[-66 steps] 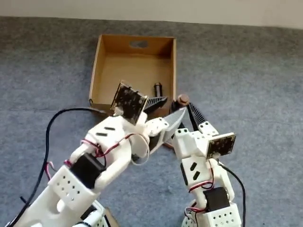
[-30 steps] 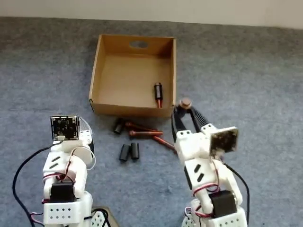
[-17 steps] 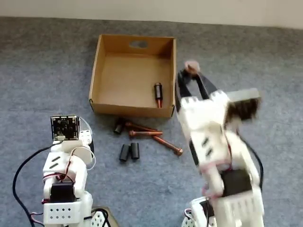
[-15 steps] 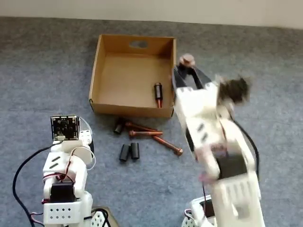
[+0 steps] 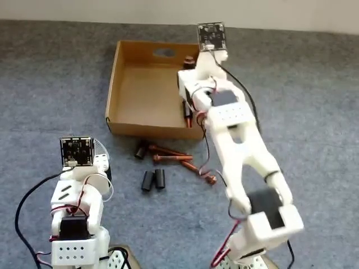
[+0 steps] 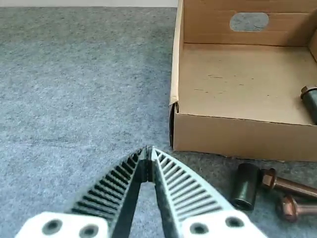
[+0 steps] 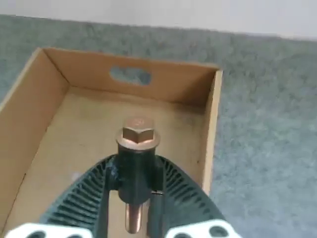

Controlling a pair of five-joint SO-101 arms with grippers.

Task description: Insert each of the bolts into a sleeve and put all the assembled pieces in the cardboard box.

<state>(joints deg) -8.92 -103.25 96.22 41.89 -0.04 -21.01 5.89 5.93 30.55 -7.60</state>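
Right gripper (image 7: 134, 167) first: its jaws are clamped on a dark sleeve (image 7: 132, 181) with a copper bolt (image 7: 137, 135) run through it. The hexagonal head stands just past my fingertips, and the shank end shows behind the sleeve. I hold this piece over the inside of the cardboard box (image 7: 163, 85), pointing toward the far wall with the oval hand hole and closer to the right wall than the left. In the high view my right arm stretches out over the box's near right corner.

A second assembled piece (image 5: 187, 114) lies on the box floor beside the right wall, partly covered by my arm from above. From my left wrist view its dark end shows at the edge of the box floor.

Left gripper (image 6: 148, 151) sits pulled back near its own base, jaws pressed together with nothing between them. Its tips point toward the box's near left corner, and the near wall stands between them and the box floor.

On the grey bench (image 5: 314, 84), just outside that near wall, lie three bolts (image 5: 171, 158) — two nearly parallel, one angled off under my right arm. A loose sleeve (image 5: 140, 149) rests at their left ends. A pair of sleeves (image 5: 147, 180) lies side by side, touching, a little nearer my bases.
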